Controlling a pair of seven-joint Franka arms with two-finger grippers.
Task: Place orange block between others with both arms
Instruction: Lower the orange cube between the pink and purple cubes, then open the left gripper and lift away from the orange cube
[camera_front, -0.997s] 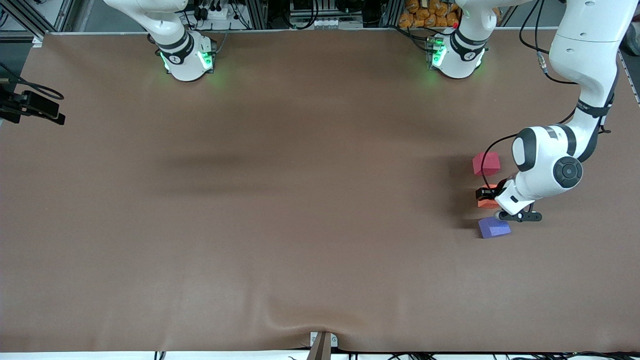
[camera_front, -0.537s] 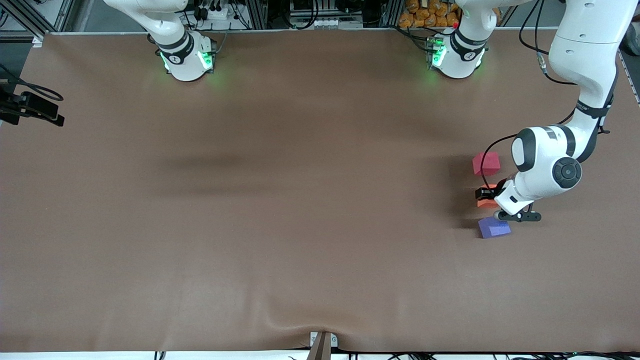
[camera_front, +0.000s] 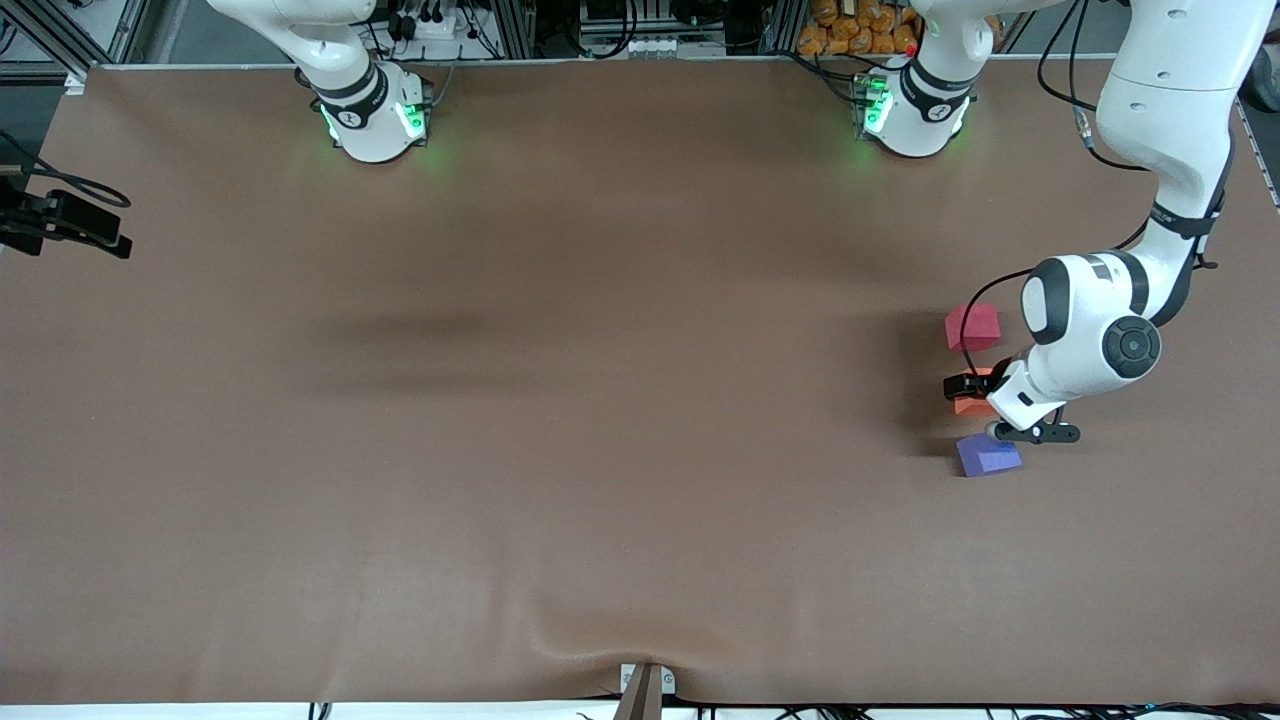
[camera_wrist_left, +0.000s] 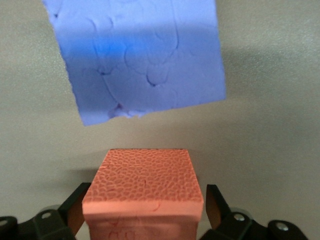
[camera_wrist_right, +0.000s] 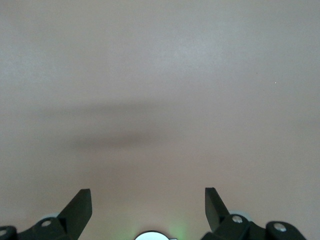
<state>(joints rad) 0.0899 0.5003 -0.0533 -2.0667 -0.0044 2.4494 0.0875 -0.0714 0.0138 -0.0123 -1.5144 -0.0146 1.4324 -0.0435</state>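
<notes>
1. The table (camera_front: 600, 400), covered in a plain brown sheet, carried three small blocks in a short row toward the left arm's end.
2. The orange block (camera_front: 968, 402) sat on the table between the other two: the pinkish-red block (camera_front: 972, 327) lay farther from the front camera, the purple-blue block (camera_front: 987, 455) nearer to it. Small strips of bare table separated the three.
3. The left arm (camera_front: 1160, 130) reached down from its base to this row, with the left gripper (camera_front: 972, 392) low at the orange block.
4. In the left wrist view, the left gripper (camera_wrist_left: 144, 212) stood with its jaws spread wide, one finger (camera_wrist_left: 76, 210) on each flank of the orange block (camera_wrist_left: 144, 192). A thin gap showed at each side, so the block was straddled rather than pinched.
5. The same view showed the purple-blue block (camera_wrist_left: 140, 57) just past the orange one, turned slightly askew to it, with bare table between them.
6. The right arm (camera_front: 340, 60) waited, most of it out of the front view. The right gripper (camera_wrist_right: 147, 212) hung over bare table, its jaws wide apart and holding nothing.
</notes>
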